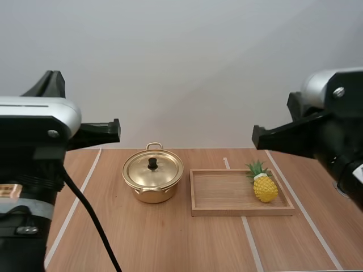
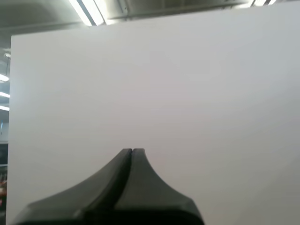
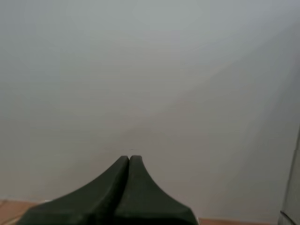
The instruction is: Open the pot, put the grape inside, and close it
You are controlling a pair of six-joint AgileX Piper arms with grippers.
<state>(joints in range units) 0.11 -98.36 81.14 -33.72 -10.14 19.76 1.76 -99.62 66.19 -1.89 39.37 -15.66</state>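
Lidded gold pot and fruit; both grippers idle
Round gold metal pot [image 1: 152, 190], black-knobbed lid [image 1: 164, 170] on, frame centre on wooden counter [image 1: 170, 243]; yellow toy pineapple [image 1: 265, 188] in shallow wooden tray [image 1: 238, 212] just right. Left gripper [image 2: 132, 151] and right gripper [image 3: 129, 158] pressed together, empty. Risk: an unopened gripper bumps the knob; pineapple may hold the lid ajar.

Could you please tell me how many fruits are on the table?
1: a pineapple at the right end of the wooden tray; the lidded pot could hide more.
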